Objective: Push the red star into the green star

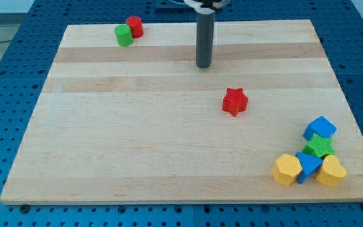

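Wooden desk filling most of the view, on a blue perforated base; dark rod dropping from the view's top, my tip resting on the desk in the upper middle, clear of every block; no jaws on this end effector, just the bare rod, grasping nothing. Red star alone near the centre, below and to the view's right of my tip, well apart from it. Green star far off toward the view's bottom right, packed in a cluster: blue block just above it, yellow hexagonal block at the cluster's left, blue triangular block beside that, yellow heart-like block at the right. Green cylinder and red cylinder side by side, touching, at the view's top left.
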